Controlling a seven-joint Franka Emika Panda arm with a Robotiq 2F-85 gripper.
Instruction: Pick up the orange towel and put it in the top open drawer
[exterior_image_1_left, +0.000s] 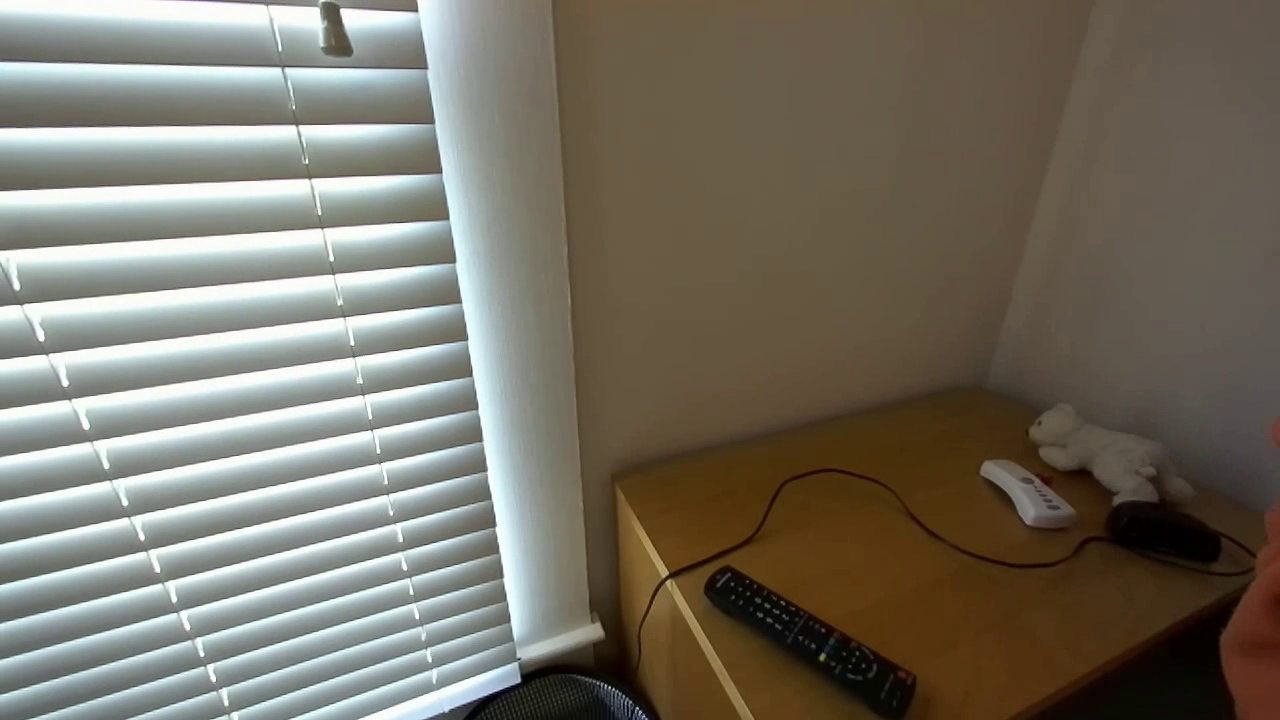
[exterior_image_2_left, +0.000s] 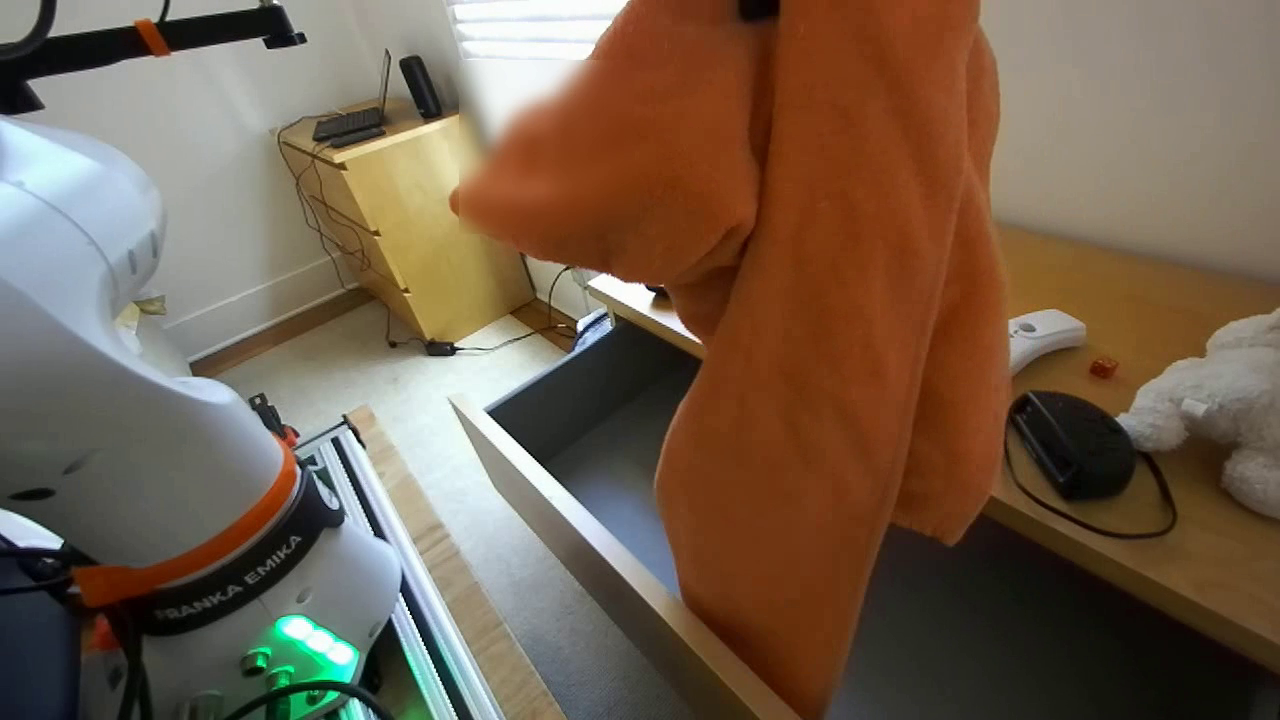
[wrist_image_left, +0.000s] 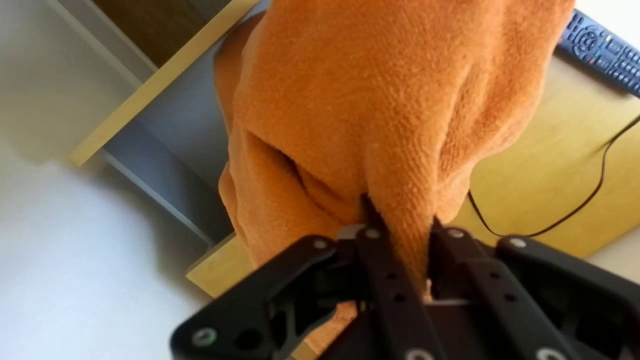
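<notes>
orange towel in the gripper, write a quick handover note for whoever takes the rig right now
Gripper: closed on the orange towel, a fold pinched tight.
Where: the towel hangs down over the open drawer; whether its lower end touches the drawer cannot be told.
Done: towel picked up and brought to the drawer.
Left: lower it in, then release. The hanging folds look bulky, so probably check that none catches on the drawer's front edge.
</notes>
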